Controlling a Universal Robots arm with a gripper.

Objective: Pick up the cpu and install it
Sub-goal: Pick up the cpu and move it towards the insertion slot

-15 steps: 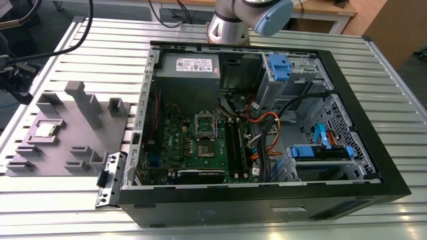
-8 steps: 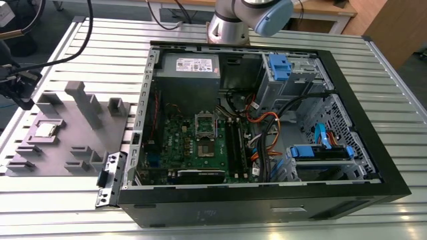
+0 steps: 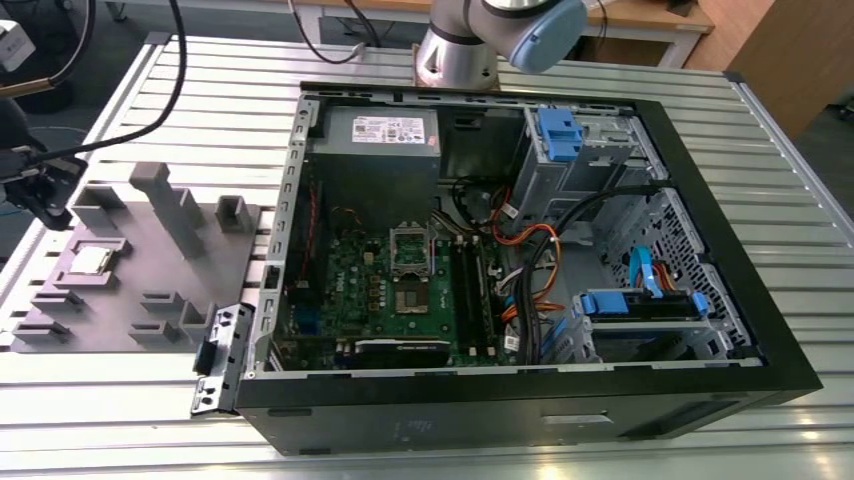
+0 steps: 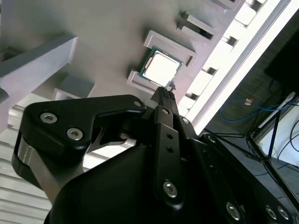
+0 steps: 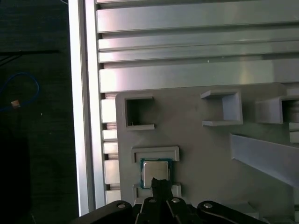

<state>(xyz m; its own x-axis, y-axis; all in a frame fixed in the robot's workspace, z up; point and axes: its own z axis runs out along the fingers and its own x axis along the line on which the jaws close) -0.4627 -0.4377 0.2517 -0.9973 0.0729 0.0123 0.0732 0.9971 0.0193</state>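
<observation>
Cpu [image 3: 88, 260] pickup is, as I judge it, the step in hand, and the chip is not yet lifted. The bench [image 3: 200, 90] of aluminium slats carries 2 big things. The open computer case [image 3: 467, 425] stands toward the exterior view's right. The grey holder plate [image 3: 134, 275] lies just beside it, toward the exterior view's left. The cpu lies flat in a shallow square nest of this plate, silver top up. It is well apart from the socket [image 3: 411, 250] on the green board inside the case. The gripper [image 3: 54, 212] hangs over the outer side of the plate. In both wrist views its dark tip comes right to 1 edge of the chip, and I cannot say if it touches. The jaws are closed, with nothing between them.

To do this step well, I think the jaws should be centred on the chip and squared to its sides, so that they take 2 opposite edges evenly. The nest walls seem to leave little room, so a straight and slow descent is wise. A tilted grip could jam the chip against the nest rim.
</observation>
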